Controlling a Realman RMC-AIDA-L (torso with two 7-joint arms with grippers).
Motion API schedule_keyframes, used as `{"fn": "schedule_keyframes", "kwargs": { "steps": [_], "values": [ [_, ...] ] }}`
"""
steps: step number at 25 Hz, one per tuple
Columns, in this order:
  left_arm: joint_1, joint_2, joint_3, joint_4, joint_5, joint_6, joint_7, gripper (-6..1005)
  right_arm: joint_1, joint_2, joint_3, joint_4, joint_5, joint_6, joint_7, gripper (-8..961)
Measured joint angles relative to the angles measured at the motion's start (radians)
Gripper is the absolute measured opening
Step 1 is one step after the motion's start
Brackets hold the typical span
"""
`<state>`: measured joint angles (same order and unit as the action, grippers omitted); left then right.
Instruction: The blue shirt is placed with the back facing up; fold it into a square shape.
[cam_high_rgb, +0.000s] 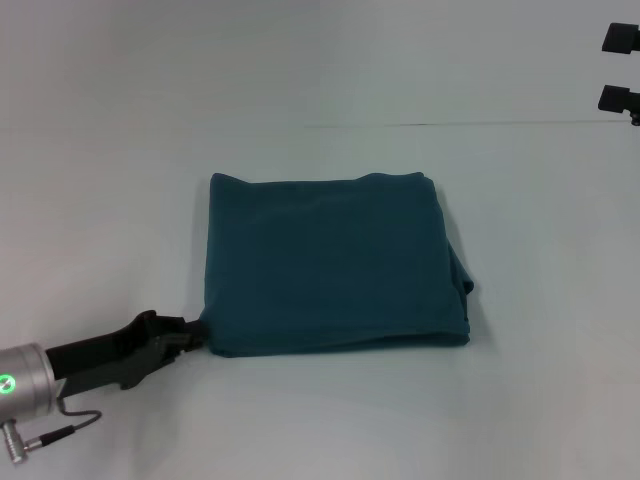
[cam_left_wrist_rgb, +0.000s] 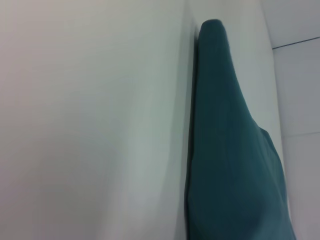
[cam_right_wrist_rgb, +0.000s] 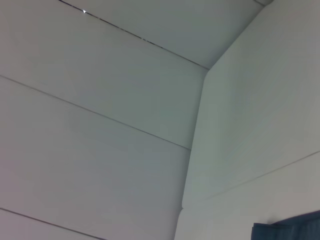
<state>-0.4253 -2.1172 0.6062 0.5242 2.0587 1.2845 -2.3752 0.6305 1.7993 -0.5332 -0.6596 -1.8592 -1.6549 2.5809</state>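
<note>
The blue shirt (cam_high_rgb: 335, 262) lies in the middle of the white table (cam_high_rgb: 120, 200), folded into a flat, roughly square stack with its plain side up. A little loose cloth bulges out along its right edge. My left gripper (cam_high_rgb: 192, 335) sits low on the table and touches the shirt's near left corner. The left wrist view looks along the shirt (cam_left_wrist_rgb: 230, 165) from that corner at table height. My right gripper (cam_high_rgb: 620, 68) hangs raised at the far right edge, far from the shirt, its two black fingertips (cam_high_rgb: 620, 38) apart with nothing between them.
The table has a seam line (cam_high_rgb: 450, 124) running across behind the shirt. The right wrist view shows bare wall panels (cam_right_wrist_rgb: 100, 125) and one corner of the shirt (cam_right_wrist_rgb: 290, 230).
</note>
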Motion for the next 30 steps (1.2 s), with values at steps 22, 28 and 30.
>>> {"fn": "schedule_keyframes", "kwargs": {
  "steps": [22, 28, 30],
  "values": [
    [-0.062, 0.110, -0.153, 0.324, 0.134, 0.515, 0.342, 681, -0.004, 0.128, -0.179, -0.266, -0.311, -0.021, -0.604, 925],
    [-0.146, 0.120, -0.011, 0.324, 0.146, 0.506, 0.367, 900, 0.019, 0.213, -0.218, -0.353, -0.354, 0.017, -0.616, 925],
    [-0.169, 0.123, 0.031, 0.325, 0.165, 0.503, 0.361, 935, 0.034, 0.220, -0.244, -0.352, -0.407, 0.028, -0.595, 925]
  ]
}}
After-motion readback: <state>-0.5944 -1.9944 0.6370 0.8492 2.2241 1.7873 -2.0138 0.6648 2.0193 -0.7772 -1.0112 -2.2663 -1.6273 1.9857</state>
